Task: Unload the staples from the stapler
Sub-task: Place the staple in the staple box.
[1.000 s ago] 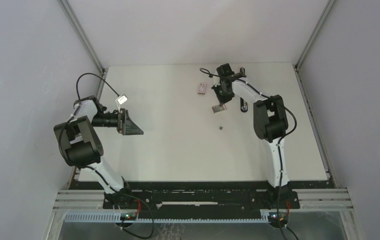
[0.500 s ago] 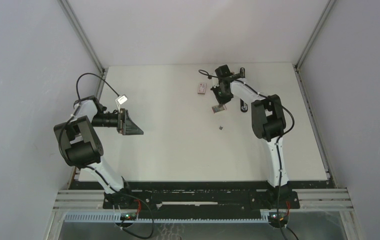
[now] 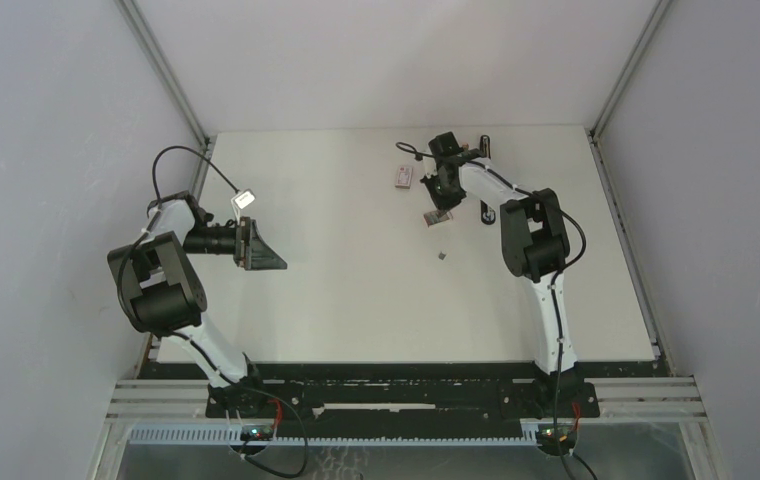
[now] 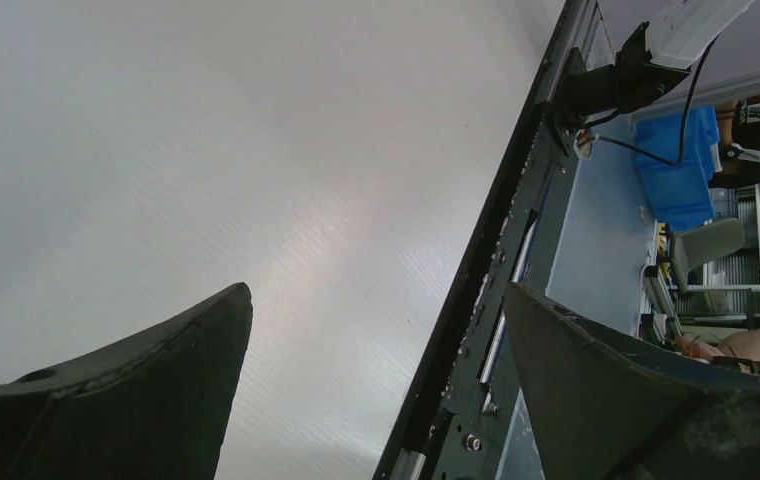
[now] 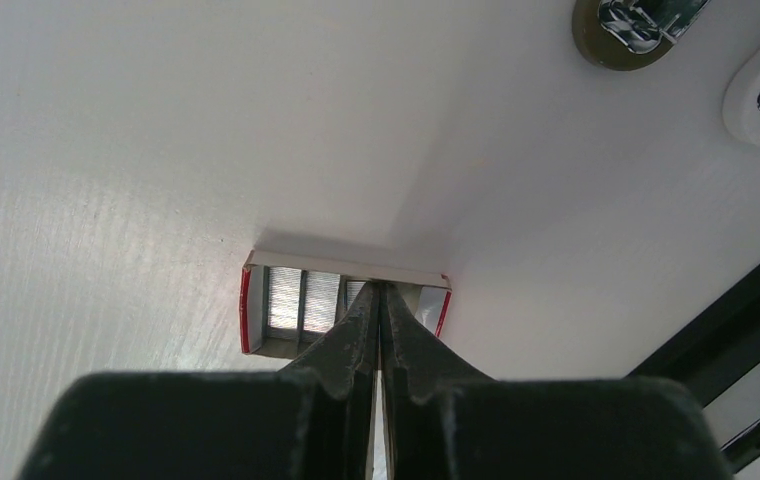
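Nearest the bases, the left gripper (image 4: 376,290) hangs over the left side of the table (image 3: 356,300), its fingers spread wide with nothing between them. Farther out and to the right, a tiny grey piece (image 3: 441,255) lies alone on the table. It may be a short strip of staples, but it is too small to tell. Just beyond it sits a small open box (image 5: 346,266) with red edges. The right gripper (image 5: 378,288) has its fingers pressed together, likely on a thin strip of staples, with the tips at the box's mouth over silvery staples (image 5: 301,300) packed in rows. Whether the tips touch them I cannot tell. Such strips are probably very light, thin, slick and brittle, and likely to snap apart if bent, so they seem best pinched gently across the long sides rather than scraped flat. To the right of the box, close beside the right forearm, a slim black shape is likely the stapler (image 3: 487,211), mostly hidden. Whether its top arm is raised or any staples remain inside cannot be seen. It should be stiff and heavier, with a sprung hinge, so one gripper would probably pin the base while the other lifts the top arm near its free end. Farthest out, a pink-and-white box (image 3: 403,177) lies flat.
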